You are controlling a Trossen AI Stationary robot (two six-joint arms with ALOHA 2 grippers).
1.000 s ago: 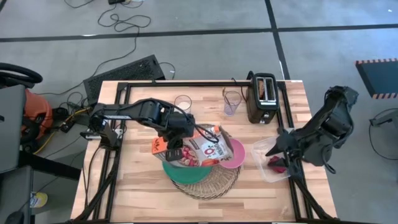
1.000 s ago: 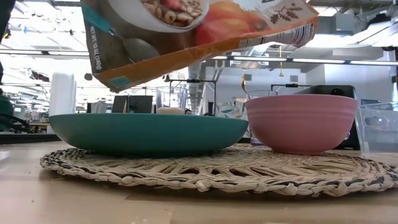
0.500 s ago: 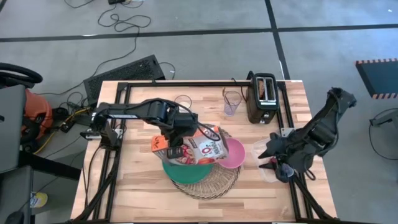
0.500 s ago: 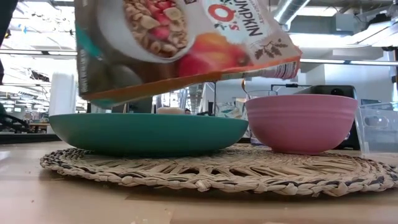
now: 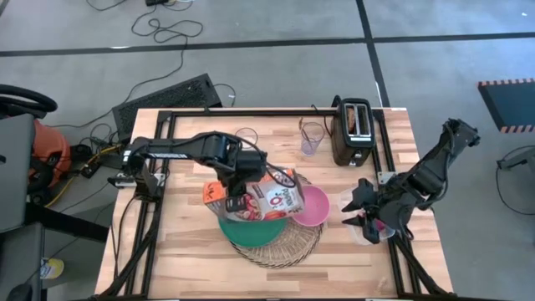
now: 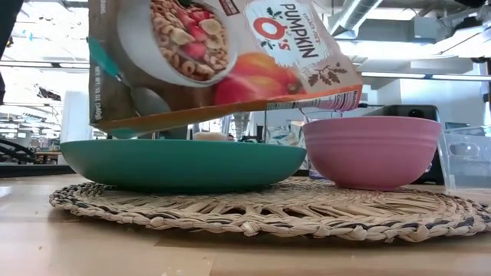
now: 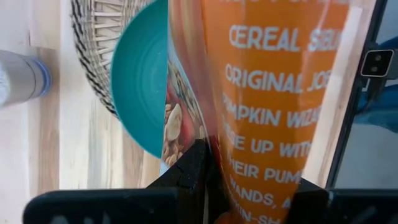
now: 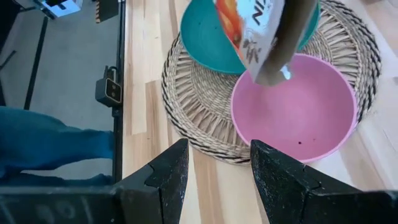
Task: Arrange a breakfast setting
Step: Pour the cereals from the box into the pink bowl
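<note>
My left gripper (image 5: 236, 186) is shut on the orange-white cereal box (image 5: 259, 198). The box hangs over the teal plate (image 5: 251, 230), and its right end is above the rim of the pink bowl (image 5: 313, 207). Plate and bowl stand on the round straw mat (image 5: 288, 242). The box also shows in the low view (image 6: 215, 54) and in the left wrist view (image 7: 280, 93). My right gripper (image 8: 214, 171) is open and empty. It hovers by the clear tub (image 5: 368, 230), right of the bowl (image 8: 298, 118). My left gripper pinches the cereal box between its two fingers, one finger (image 7: 193, 168) on the printed face and the other on the opposite face, beside the orange panel (image 7: 261, 174). The fingers lie across the box. The box is tilted and clear of the plate.
Two clear glasses (image 5: 247, 138) (image 5: 311, 138) and the black toaster (image 5: 351, 130) stand along the far edge. Something red (image 5: 378, 226) lies in the tub. Bare wood shows at the near left of the table (image 5: 167, 251).
My left gripper has lowered the cereal box toward the plate and turned it, so its printed face now shows more fully in the low view. My right gripper has gone toward the table's left, nearer the pink bowl.
</note>
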